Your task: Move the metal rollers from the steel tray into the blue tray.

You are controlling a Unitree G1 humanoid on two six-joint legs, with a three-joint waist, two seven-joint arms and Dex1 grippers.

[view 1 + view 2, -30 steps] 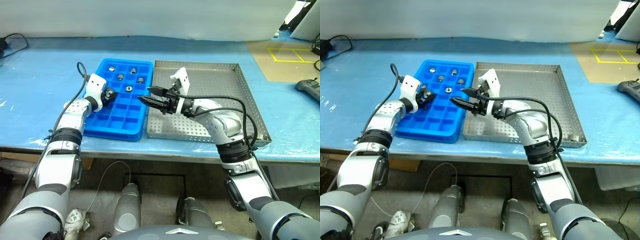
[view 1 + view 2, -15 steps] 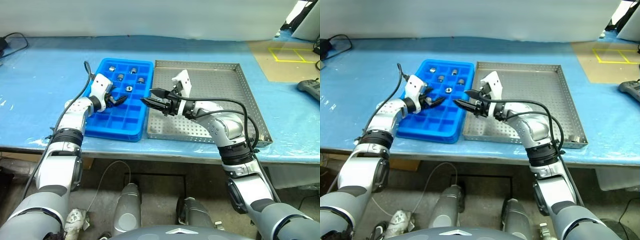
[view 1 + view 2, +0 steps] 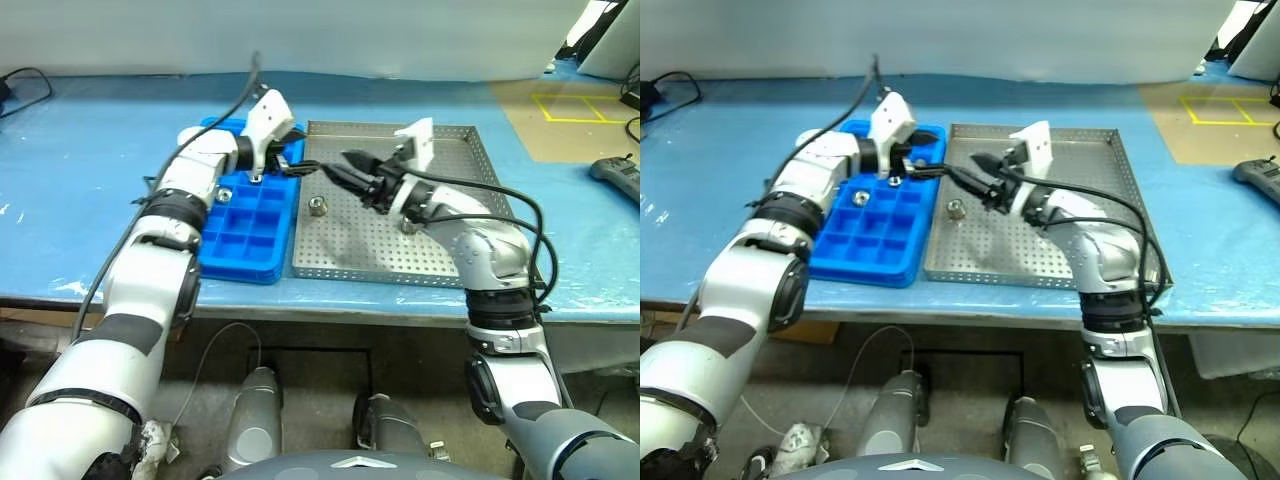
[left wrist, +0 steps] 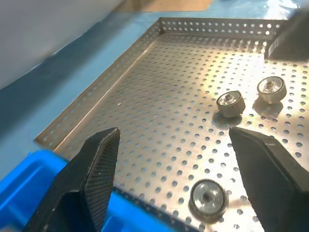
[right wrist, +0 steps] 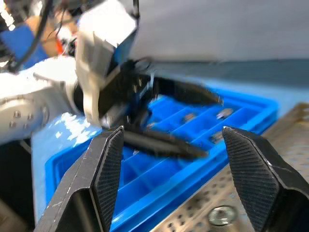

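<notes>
The left gripper [image 4: 171, 186] is open and empty above the steel tray [image 4: 159, 111]; three metal rollers [image 4: 208, 198] lie just beyond its jaws. The right gripper [image 5: 169, 186] is open, empty, facing the blue tray [image 5: 193, 159].

Workshop or factory floor: blue-covered workbench [image 3: 90, 170], perforated steel tray [image 3: 450, 190], yellow floor marking tape [image 3: 580, 108].

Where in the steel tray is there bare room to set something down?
The steel tray is bare along its far edge up to the far right corner. It is crowded toward the blue tray: rollers lie there, with both end effectors, left and right, hovering above.
</notes>
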